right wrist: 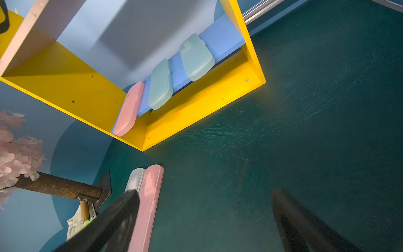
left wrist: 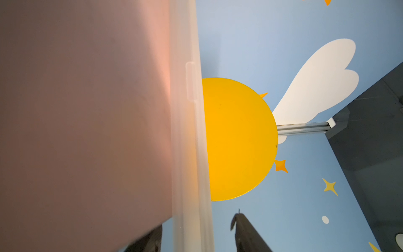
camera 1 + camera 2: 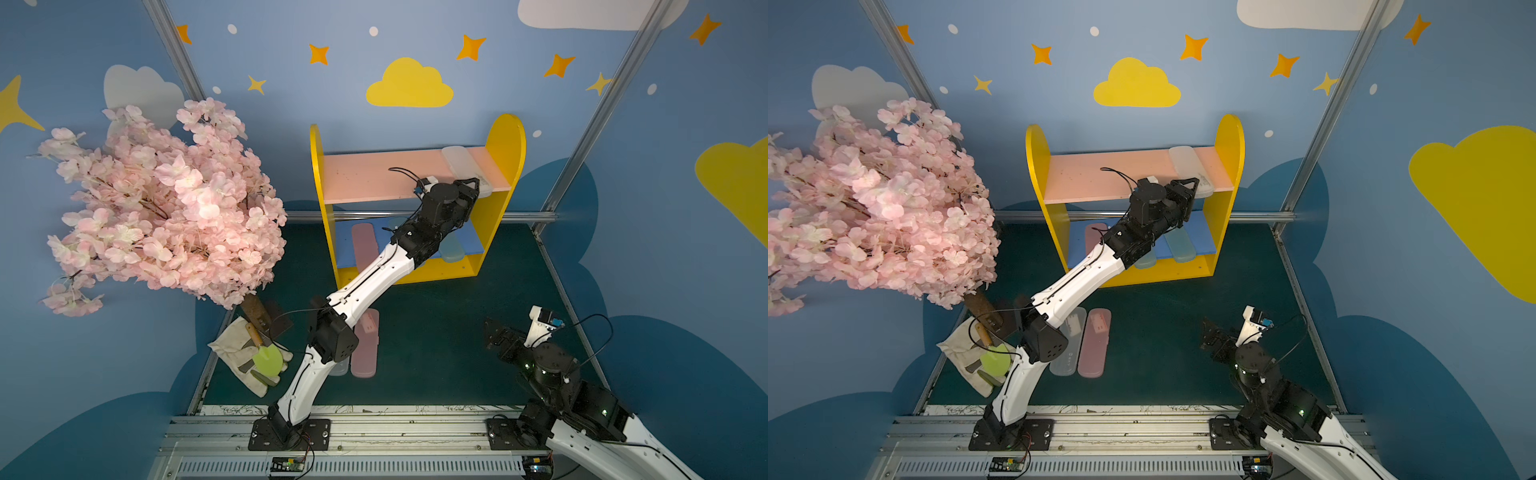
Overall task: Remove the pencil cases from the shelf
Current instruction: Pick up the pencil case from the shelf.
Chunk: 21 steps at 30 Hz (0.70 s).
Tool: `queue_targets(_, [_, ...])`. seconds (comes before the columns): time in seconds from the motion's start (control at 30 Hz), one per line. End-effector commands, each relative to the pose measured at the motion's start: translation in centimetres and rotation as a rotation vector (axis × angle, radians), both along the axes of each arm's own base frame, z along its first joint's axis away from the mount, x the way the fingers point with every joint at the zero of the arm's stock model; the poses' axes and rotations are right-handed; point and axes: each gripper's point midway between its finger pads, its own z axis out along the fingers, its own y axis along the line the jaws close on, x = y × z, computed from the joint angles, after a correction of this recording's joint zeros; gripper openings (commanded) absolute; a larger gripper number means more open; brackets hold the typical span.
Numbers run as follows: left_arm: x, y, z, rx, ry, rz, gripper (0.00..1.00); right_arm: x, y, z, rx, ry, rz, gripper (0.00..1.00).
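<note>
Case (image 3: 457, 160) overhanging pink board's (image 3: 365, 174) edge lies inside spread left end effector (image 3: 478, 186); right end effector (image 1: 205, 194) gapes over mat (image 3: 436, 340).

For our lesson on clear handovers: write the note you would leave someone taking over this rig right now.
Left claw: open, straddling the frosted clear pencil case on the pink upper board.
Right claw: open, empty, above the green mat.
Done: a clear case and a pink pencil case lie on the mat.
Left to remove: that frosted case, plus a pink case and two teal cases on the blue lower board.
</note>
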Motion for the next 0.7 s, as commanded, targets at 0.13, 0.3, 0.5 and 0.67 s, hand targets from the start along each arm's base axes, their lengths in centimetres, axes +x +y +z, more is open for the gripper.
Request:
queue_targets(0.13, [0.3,-0.3,-0.3,0.003,-0.003,-0.003,0.44,0.0,-0.7,-0.5,-0.011,0.001,-0.029,0.99])
queue_targets(0.3, [0.2,-0.5,-0.1,-0.003,-0.011,-0.012,0.33,0.0,-0.7,-0.5,-0.010,-0.001,-0.031,0.99])
queue_targets(0.5, [-0.1,-0.5,0.6,-0.010,-0.028,-0.024,0.21,0.0,-0.8,-0.3,-0.007,-0.003,-0.031,0.99])
queue_targets(0.67, [-0.7,-0.5,1.9,-0.019,-0.055,-0.046,0.12,0.0,-0.7,0.0,-0.003,-0.007,-0.029,0.99])
